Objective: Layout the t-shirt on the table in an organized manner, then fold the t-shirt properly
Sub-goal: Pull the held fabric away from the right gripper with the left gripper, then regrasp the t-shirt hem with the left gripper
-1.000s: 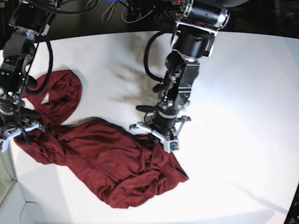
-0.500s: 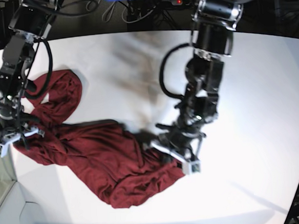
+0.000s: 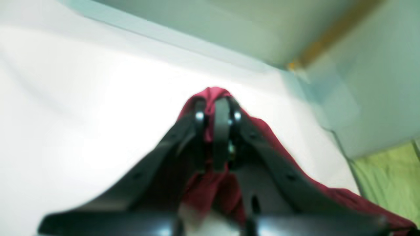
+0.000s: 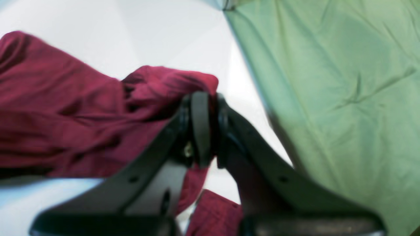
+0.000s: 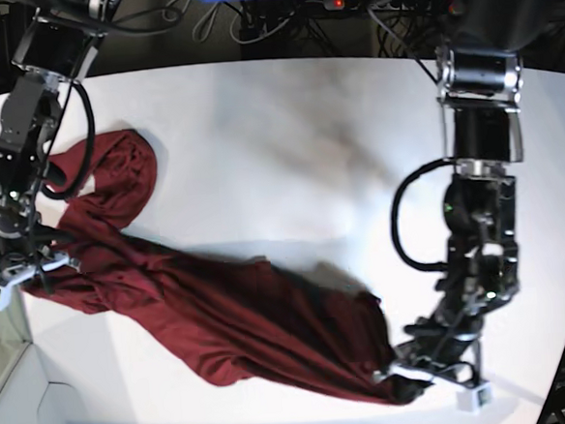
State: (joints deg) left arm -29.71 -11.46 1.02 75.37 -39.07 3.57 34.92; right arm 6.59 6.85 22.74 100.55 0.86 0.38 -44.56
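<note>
Left wrist view — the left tool [image 3: 217,113] is clamped tight on a bunch of the t-shirt [image 3: 213,95], above the white counter [image 3: 82,114]. Right wrist view — the right tool [image 4: 203,108] pinches maroon cloth too. Base view: the t-shirt lies stretched diagonally across the counter between both tools.

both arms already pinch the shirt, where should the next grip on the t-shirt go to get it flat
Judging by the base view, the t-shirt is stretched into a rope between the right gripper and left gripper, both shut on it. The loose bunched loop at the far left looks the best next hold: take its outer edge from above, at the far side, where fabric lies free on the table.
</note>
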